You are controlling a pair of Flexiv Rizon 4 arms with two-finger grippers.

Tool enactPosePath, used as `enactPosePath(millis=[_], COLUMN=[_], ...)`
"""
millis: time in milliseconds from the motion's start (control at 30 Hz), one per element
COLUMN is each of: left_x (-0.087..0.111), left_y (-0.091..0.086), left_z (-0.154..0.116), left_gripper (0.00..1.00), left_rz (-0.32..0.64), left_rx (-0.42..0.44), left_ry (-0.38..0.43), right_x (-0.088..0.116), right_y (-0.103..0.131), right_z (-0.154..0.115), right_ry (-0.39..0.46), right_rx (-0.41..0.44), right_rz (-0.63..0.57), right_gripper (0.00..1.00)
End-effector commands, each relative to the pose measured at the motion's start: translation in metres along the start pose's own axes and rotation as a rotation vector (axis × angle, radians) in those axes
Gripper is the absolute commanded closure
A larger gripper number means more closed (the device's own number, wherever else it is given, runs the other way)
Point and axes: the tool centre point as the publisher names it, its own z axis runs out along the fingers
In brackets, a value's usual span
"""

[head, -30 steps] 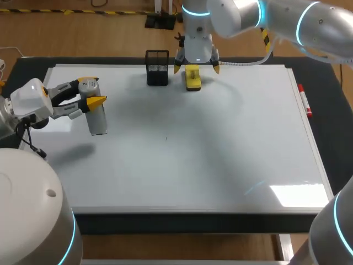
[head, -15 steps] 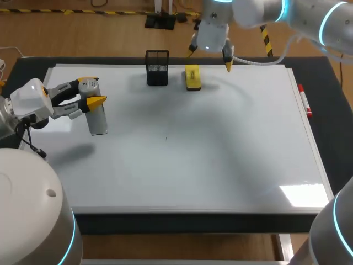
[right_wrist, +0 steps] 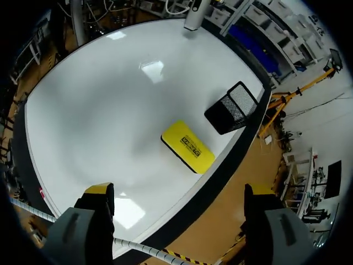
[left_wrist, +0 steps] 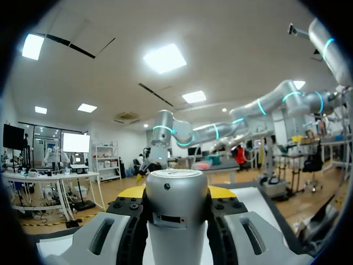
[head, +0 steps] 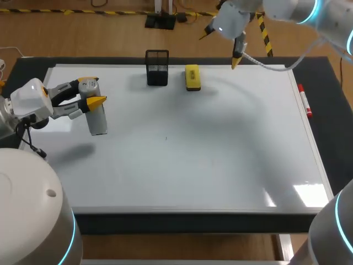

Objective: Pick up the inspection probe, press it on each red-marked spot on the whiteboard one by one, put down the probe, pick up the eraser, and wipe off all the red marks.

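Yellow eraser (head: 192, 77), head view: flat on whiteboard (head: 220, 160) beside mesh holder (head: 157, 68); right gripper (head: 220, 48) open, empty, above back edge; no red marks visible | left wrist: left gripper (left_wrist: 176, 190) clamps silver probe (left_wrist: 175, 226) | right wrist: eraser below spread fingers; judged: withdraw clear of holder.

The dark worktop (head: 33, 62) carried a whiteboard (head: 220, 154). On the board, a yellow eraser (head: 192, 77) and black mesh holder (head: 157, 67) sat ahead of the right end effector (head: 219, 49), with a red marker (head: 305, 100) beside it.
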Motion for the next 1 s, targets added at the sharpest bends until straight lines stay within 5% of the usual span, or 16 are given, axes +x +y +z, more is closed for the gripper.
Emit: enactPosePath(millis=[33,633,1000], left_x=[0.000,0.000,0.000], left_y=[-0.001,-0.001,-0.001], left_z=[0.000,0.000,0.000], left_gripper=[1.00,1.00,1.00], left_rz=[0.001,0.001,0.001], left_rx=[0.000,0.000,0.000], left_ry=[-0.001,-0.001,-0.001], right_x=[0.009,0.013,0.013], right_y=[0.005,0.021,0.021], right_z=[-0.016,-0.077,-0.077], right_ry=[-0.061,-0.144,-0.144], right_rx=[0.006,0.003,0.003], right_rz=[0.025,0.086,0.086], right_gripper=[0.00,0.00,0.00])
